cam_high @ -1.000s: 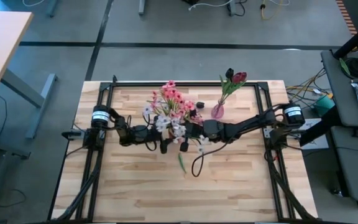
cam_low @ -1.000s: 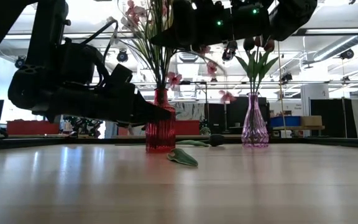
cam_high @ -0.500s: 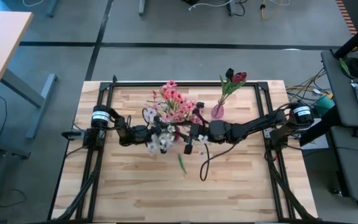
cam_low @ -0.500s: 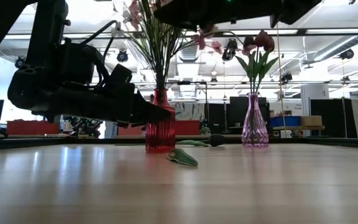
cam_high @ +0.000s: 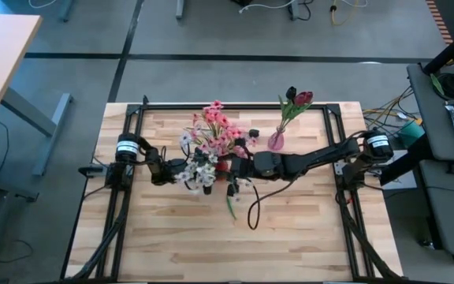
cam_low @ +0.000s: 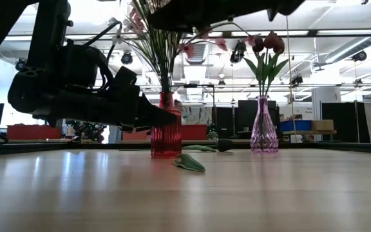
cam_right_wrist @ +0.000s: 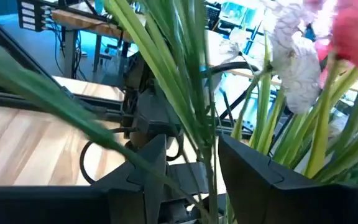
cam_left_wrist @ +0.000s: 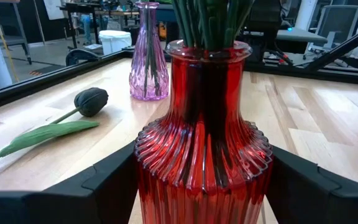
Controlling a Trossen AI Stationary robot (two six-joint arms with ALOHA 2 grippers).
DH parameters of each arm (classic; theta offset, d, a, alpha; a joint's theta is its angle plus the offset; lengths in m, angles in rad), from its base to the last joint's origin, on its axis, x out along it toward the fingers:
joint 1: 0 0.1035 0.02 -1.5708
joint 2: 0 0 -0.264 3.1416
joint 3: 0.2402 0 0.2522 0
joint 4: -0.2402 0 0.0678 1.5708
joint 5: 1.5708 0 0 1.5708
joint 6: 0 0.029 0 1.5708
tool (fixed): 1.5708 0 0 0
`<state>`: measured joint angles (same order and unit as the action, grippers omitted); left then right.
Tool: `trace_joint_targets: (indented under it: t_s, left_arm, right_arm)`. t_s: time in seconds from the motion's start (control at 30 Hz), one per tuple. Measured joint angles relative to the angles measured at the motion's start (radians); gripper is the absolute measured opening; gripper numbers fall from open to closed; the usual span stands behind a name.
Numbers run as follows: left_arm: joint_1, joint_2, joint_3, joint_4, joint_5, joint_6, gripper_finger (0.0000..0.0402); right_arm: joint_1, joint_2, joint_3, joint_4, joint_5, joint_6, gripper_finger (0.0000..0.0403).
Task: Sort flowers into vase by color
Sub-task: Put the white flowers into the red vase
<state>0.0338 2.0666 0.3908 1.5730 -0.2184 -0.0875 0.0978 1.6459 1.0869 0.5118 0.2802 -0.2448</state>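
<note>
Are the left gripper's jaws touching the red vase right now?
Touching. The left wrist view shows the left gripper with both dark jaws pressed against the ribbed sides of the red vase, no gap on either side.

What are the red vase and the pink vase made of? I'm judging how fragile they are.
Red vase: looks like glossy ribbed glass, translucent, with dark stems showing through; clear plastic is possible. Pink vase: also see-through and faceted, probably glass or clear plastic.
</note>
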Motion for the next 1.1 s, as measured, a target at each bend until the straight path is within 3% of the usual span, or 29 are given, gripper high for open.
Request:
trace_joint_targets:
  t_s: [0.2, 0.47, 1.1]
  left_arm:
    - [0.000, 0.000, 0.000, 0.000, 0.000, -0.002, 0.0278]
    - [0.000, 0.000, -0.002, 0.000, 0.000, -0.001, 0.0278]
    - [0.000, -0.001, -0.006, -0.001, 0.000, 0.003, 0.0278]
  right_arm:
    - [-0.010, 0.023, 0.066, -0.089, 0.059, 0.009, 0.0126]
    - [-0.030, 0.038, 0.090, -0.181, 0.068, 0.034, 0.0017]
    - [-0.029, 0.040, 0.005, -0.223, 0.117, 0.107, 0.0012]
